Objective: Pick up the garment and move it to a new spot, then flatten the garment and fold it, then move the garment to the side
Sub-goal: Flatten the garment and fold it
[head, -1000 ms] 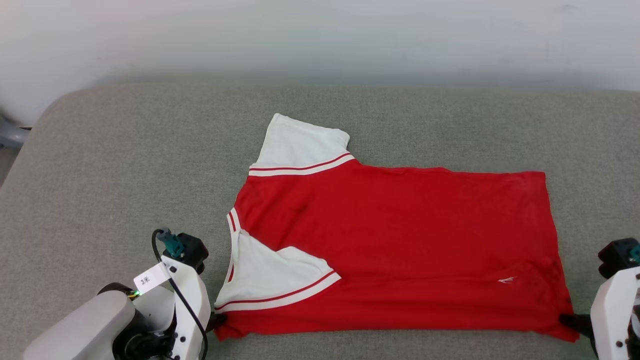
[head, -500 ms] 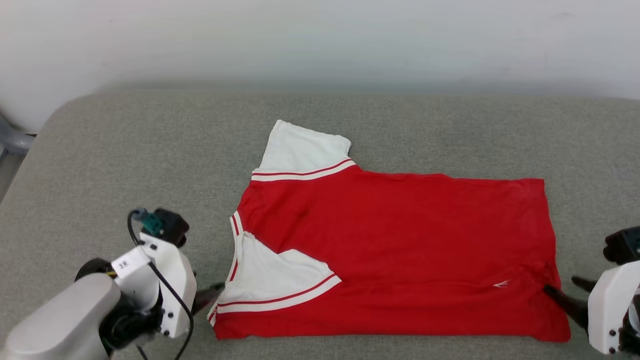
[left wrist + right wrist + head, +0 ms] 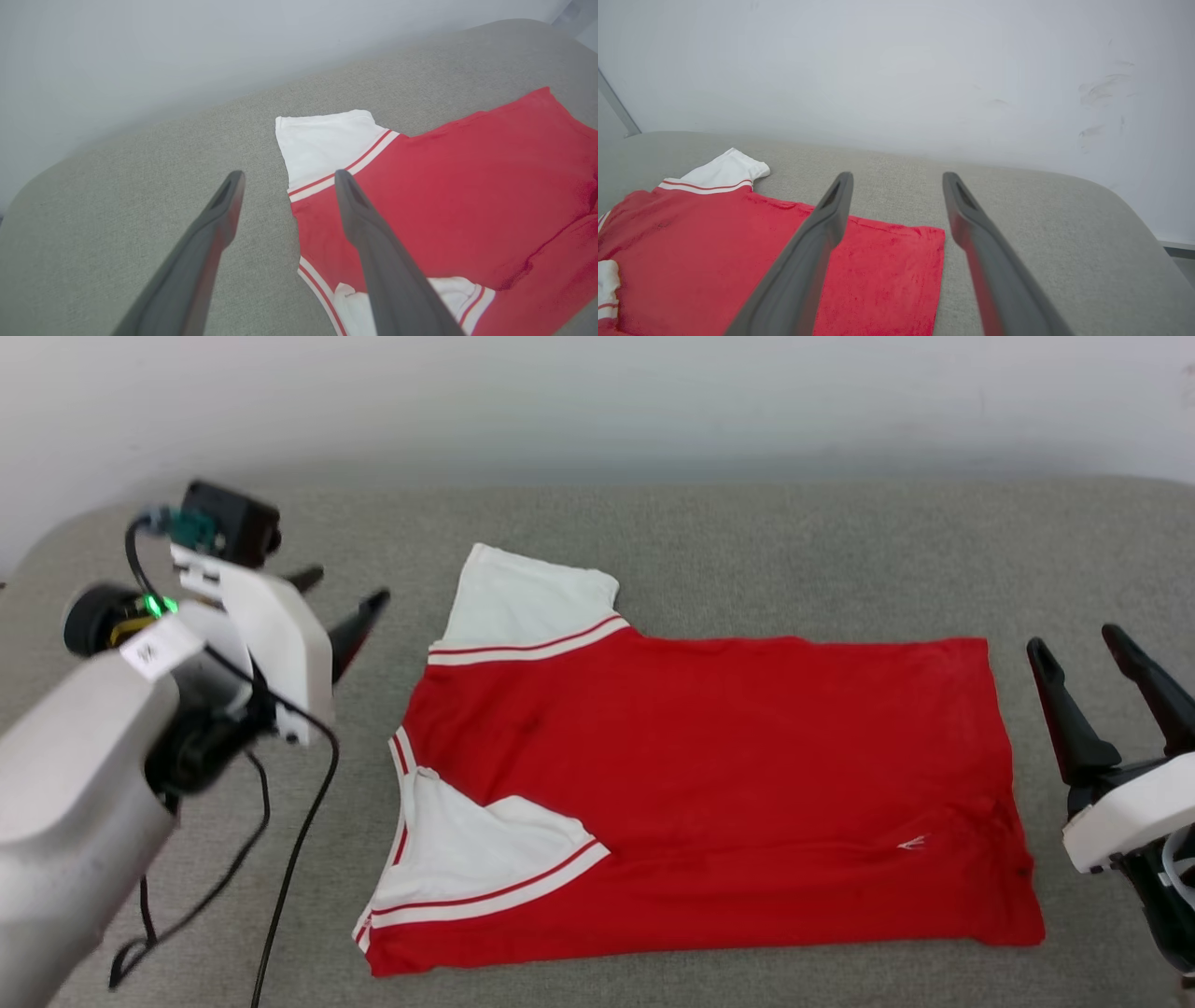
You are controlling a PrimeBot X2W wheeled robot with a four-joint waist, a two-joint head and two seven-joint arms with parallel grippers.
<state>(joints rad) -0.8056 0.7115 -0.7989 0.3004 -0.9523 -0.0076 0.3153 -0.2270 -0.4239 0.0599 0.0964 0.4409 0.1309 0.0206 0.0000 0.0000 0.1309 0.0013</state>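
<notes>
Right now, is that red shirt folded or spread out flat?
Partly folded: the garment lies flat on the grey cushion, its near white sleeve turned in over the red body, the far sleeve sticking out.

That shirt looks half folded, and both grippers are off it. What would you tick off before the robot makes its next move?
1. Left gripper open, holding nothing: ok.
2. Right gripper open, holding nothing: ok.
3. Garment lying flat on the grey cushion: ok, slight wrinkles at its near right corner.
4. Near sleeve folded onto the red body: ok.
5. Far sleeve folded in: not ok, it sticks out beyond the far edge.
6. Cloth smooth underneath the fold: cannot tell.
</notes>
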